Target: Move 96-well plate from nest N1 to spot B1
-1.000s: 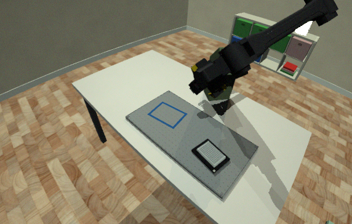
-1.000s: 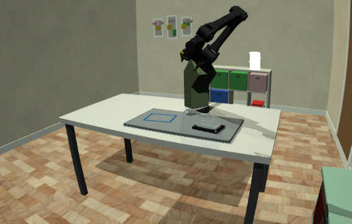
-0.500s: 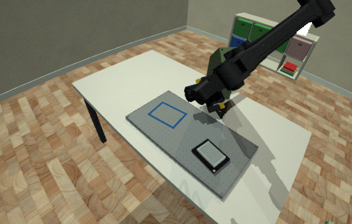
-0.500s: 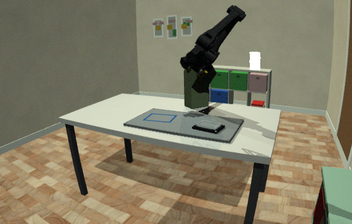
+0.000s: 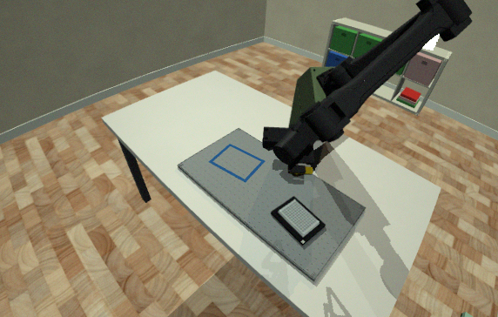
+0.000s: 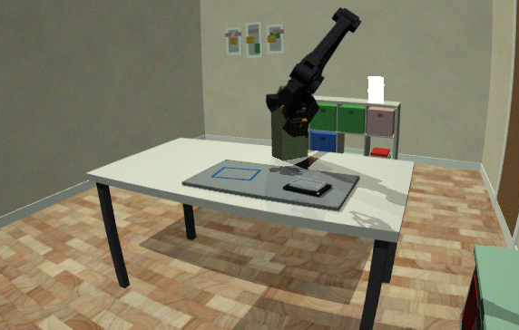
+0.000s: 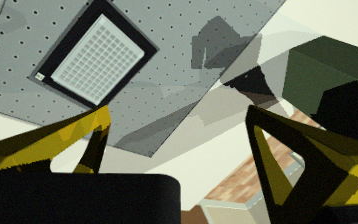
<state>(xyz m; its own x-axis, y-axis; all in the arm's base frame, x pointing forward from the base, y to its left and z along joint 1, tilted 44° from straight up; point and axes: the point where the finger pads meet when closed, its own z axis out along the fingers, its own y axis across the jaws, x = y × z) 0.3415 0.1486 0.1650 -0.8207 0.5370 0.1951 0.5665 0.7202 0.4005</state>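
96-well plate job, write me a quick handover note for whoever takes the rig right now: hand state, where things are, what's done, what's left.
Hand: fully open, holding nothing, up in the air above the deck, between the taped outline and the nest.
96-well plate: sitting right way up in the black plate nest N1, near one end of the deck. The wrist view looks down at it from a tilt.
Bench spot B1: blue taped outline at the other end of the deck, nothing inside it.
Done: nothing yet beyond the approach.
Left: come down over the plate, grip it, lift it out, carry it to B1, set it flat with long sides along the outline, release.
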